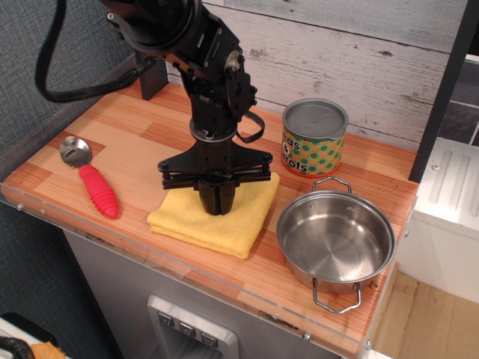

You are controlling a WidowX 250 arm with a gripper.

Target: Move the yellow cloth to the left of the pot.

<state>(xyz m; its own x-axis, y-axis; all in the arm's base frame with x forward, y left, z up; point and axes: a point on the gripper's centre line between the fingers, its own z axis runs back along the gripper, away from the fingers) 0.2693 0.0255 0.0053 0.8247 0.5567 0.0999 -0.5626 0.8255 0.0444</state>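
Nearest me on the counter (135, 142), the pot (335, 241) stands with nothing inside it, its wire handles pointing toward me and away. Just to its left lies the yellow cloth (183, 221), folded flat and close to the pot's rim, turned so one straight side faces the front edge. My hand (217, 202) presses straight down on the cloth's middle, fingers drawn together on the fabric. Behind the pot I see a lidded tin can (314, 137).
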